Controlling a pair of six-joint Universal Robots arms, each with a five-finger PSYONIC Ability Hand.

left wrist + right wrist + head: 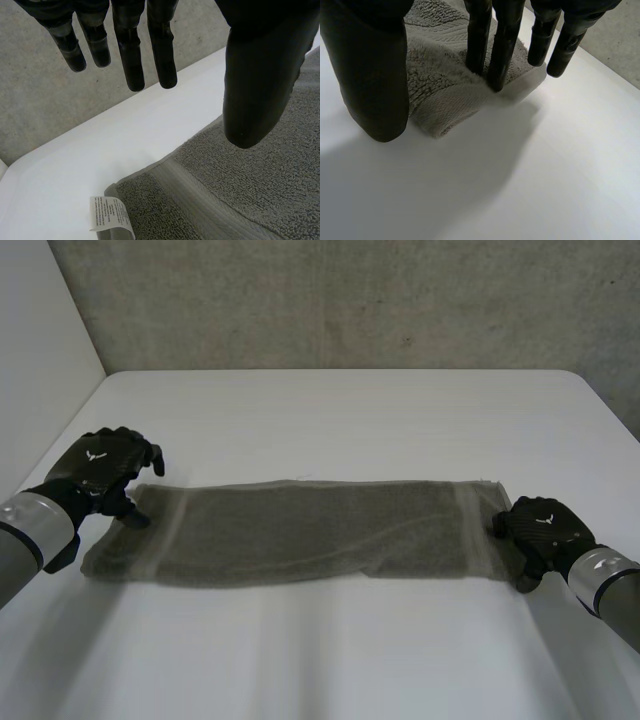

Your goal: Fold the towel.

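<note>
Grey terry towel (pixel 300 535) lies flat as a long, narrow strip across the white tabletop (pixel 340 420), running left to right on its near half, with a hand at each short end.

The left hand (pixel 100 468) hangs over the far left corner. In its wrist view the fingers (pixel 131 55) are straight and spread apart, clear of the cloth, and the thumb (pixel 260 90) floats above the pile, so nothing is held. A small white label (pixel 111 214) sticks out from the towel's corner below the fingertips.

The right hand (pixel 540 525) is down on the right end. Its wrist view shows straight fingers (pixel 502 55) with two tips pressing into the cloth, which humps up slightly under the palm. The thumb (pixel 375 85) stands apart on the near side, and whether it touches the towel's edge I cannot tell. The fingers are not closed round anything.

The step in hand looks like taking hold of the right end for the crosswise fold, and no fold across the length is made yet. The next move calls for the right thumb to close under the raised edge against the fingers. That grip needs to be firm before the right end is lifted and carried over to meet the other squarely
</note>
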